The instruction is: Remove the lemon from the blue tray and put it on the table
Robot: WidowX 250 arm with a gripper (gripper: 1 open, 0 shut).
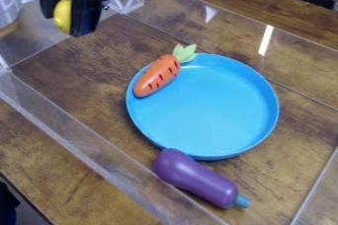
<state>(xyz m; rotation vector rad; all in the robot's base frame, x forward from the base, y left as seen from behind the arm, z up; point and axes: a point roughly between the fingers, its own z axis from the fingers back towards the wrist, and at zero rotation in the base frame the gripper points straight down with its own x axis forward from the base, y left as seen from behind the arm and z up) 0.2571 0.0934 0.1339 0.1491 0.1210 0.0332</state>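
Note:
My black gripper (66, 17) hangs at the upper left, above the wooden table (79, 81) and well left of the blue tray (231, 115). It is shut on the yellow lemon (61, 14), which shows between its fingers, lifted off the surface. The round blue tray sits in the middle of the view with an orange carrot (161, 71) lying across its upper left rim. Most of the lemon is hidden by the fingers.
A purple eggplant (196, 178) lies on the table just below the tray's front edge. Clear acrylic walls (66, 135) border the table at the left and front, and another runs along the back.

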